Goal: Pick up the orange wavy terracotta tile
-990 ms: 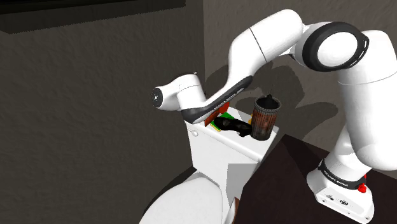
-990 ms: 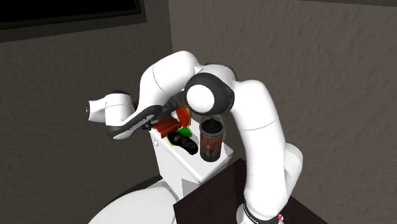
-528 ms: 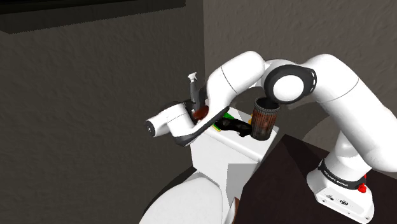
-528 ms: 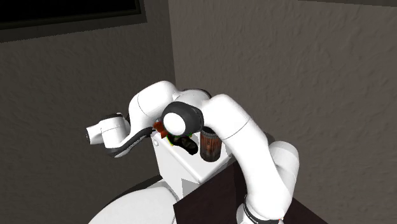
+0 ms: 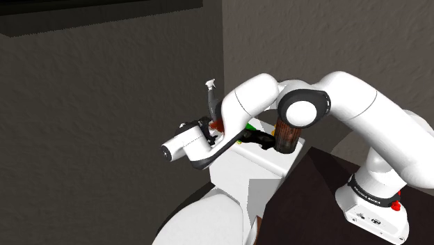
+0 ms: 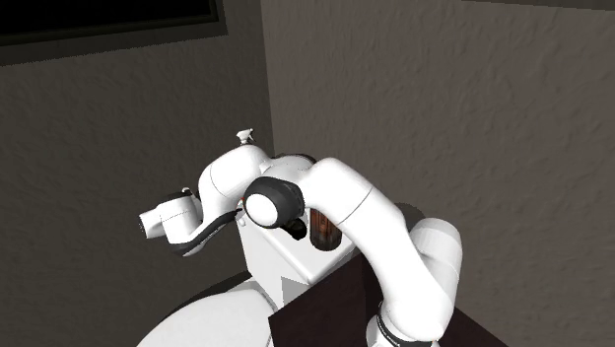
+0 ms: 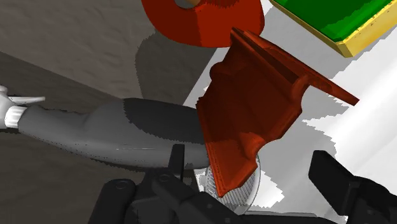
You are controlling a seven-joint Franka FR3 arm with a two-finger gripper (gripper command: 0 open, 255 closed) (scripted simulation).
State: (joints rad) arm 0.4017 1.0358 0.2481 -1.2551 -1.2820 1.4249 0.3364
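I saw the fingers [image 7: 248, 159] spread wide, not clasping anything. The orange-red wavy tile [image 7: 254, 108] stood tilted between them on the white toilet tank [image 7: 375, 127], just beside a red round piece [image 7: 197, 19] and a green-and-yellow block [image 7: 331, 19].

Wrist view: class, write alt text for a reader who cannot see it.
A rust-orange wavy tile sits untouched between the black fingers of the open gripper, on a white surface. A grey bottle stands beside it.
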